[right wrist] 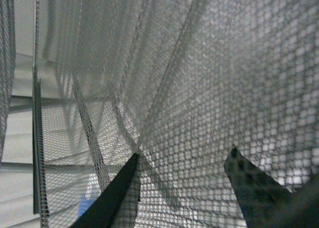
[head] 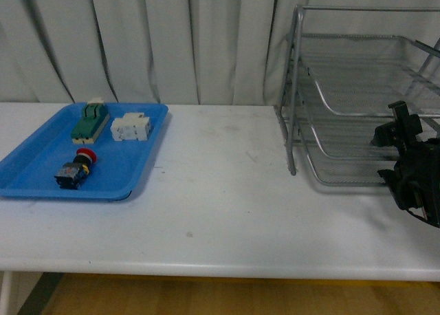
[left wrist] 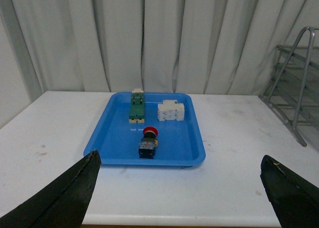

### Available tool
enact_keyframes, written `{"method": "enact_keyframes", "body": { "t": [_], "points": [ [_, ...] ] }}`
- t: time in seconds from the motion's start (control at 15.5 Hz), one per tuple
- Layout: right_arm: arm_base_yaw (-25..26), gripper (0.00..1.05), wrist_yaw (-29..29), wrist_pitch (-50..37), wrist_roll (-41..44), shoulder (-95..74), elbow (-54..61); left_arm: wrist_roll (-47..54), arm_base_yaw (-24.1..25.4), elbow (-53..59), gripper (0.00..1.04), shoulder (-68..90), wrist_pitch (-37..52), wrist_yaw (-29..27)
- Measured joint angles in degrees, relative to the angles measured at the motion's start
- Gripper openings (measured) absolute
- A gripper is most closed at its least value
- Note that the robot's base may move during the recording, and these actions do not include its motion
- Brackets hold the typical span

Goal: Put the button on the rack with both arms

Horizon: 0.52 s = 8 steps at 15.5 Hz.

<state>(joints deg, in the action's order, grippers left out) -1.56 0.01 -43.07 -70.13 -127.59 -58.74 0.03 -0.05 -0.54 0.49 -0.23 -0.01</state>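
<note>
The button [head: 75, 169] lies on its side in the blue tray [head: 34, 157], red cap pointing away from the robot, blue-and-black body nearer. The left gripper [left wrist: 179, 158] faces it, spread wide and empty, likely lined up for pickup. The right gripper [right wrist: 184, 156], also parted and empty, sits close against the rack [head: 357, 88], probably awaiting a handover.
</note>
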Motion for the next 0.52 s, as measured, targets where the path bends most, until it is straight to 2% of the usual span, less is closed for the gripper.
{"method": "enact_keyframes", "body": {
  "t": [0.13,0.19,0.45,0.52],
  "points": [
    [0.07,0.31,0.46,-1.11,-0.70,-0.66,-1.55,0.00,0.00,0.00,0.98,0.00,0.02,0.00],
    [0.07,0.22,0.42,-3.19,-1.27,-0.66,-0.77,0.00,0.00,0.00,0.98,0.00,0.00,0.00],
    [0.50,0.02,-1.40,-12.07,-6.82,2.78,7.65,0.00,0.00,0.00,0.98,0.00,0.00,0.02],
    [0.59,0.02,-1.25,-14.71,-6.82,5.20,10.88,0.00,0.00,0.00,0.98,0.00,0.00,0.00]
  ]
}}
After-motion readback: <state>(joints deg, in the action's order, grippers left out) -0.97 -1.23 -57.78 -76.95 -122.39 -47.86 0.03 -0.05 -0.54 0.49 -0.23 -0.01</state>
